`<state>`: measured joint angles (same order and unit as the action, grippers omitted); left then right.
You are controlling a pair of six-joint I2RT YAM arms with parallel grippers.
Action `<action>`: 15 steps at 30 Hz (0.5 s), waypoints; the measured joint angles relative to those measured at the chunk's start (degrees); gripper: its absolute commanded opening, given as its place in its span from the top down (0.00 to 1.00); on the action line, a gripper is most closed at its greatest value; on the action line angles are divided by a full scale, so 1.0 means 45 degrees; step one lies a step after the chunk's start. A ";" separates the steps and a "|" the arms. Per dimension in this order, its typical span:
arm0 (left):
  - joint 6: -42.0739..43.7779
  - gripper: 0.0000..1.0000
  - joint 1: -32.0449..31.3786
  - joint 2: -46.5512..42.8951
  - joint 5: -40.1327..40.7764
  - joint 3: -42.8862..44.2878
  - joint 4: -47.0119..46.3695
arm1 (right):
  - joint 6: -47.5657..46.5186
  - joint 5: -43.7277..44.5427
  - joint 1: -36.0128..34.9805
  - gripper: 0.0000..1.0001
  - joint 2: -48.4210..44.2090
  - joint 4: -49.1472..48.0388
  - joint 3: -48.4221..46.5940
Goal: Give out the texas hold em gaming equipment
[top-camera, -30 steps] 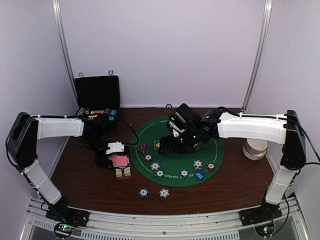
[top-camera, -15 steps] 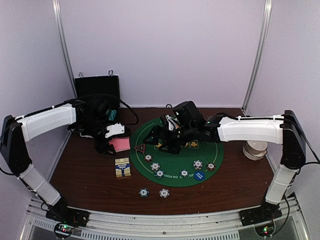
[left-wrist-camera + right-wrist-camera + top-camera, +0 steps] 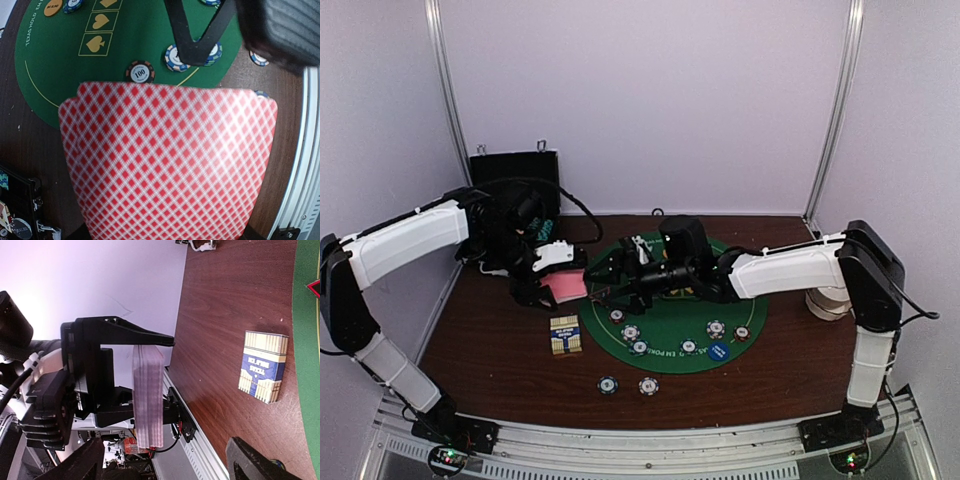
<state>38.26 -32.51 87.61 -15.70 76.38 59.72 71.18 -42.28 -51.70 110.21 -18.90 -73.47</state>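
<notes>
Dark wood covers the table (image 3: pixel 500 340), with a green felt mat (image 3: pixel 670 345) dotted with chips (image 3: pixel 631 332). Above the mat's left edge we see the left gripper (image 3: pixel 558 284) clamped on a stack of pink-backed cards (image 3: pixel 170 165), held clear of the wood. We find the right gripper (image 3: pixel 605 275) just beside that stack, fingers spread wide, pointing at it without touching.

The work surface is a dark brown wood-grain table (image 3: pixel 490 350). It is enclosed on three sides by plain, pale lilac panels: a far wall (image 3: pixel 650 100), a left wall (image 3: pixel 370 120) and a right wall (image 3: pixel 910 150). A slim metal upright stands at the far-left corner (image 3: pixel 445 100) and another at the far-right corner (image 3: pixel 838 100). A ribbed aluminium rail (image 3: pixel 640 445) runs along the near edge. Lighting is even and diffuse, with soft shadows.
</notes>
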 measured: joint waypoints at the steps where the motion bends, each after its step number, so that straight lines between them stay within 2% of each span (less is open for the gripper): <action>1: -0.0019 1.00 -0.0029 -0.0005 0.0000 0.0029 0.0024 | 0.0117 -0.0083 0.0000 0.16 0.0024 -0.0180 -0.0010; 9: -0.0068 1.00 -0.0219 -0.0019 0.0000 0.0034 0.0097 | 0.0899 -0.0534 -0.0024 0.32 0.0748 -0.1277 -0.0311; 15: -0.0068 1.00 -0.0291 -0.0034 0.0005 0.0034 0.0112 | 0.1447 -0.0748 -0.0175 0.36 0.1409 -0.1821 -0.0748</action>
<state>37.95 -33.82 87.46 -15.68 76.53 60.23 77.69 -45.65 -52.49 116.55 -27.09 -76.84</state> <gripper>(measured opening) 0.664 0.653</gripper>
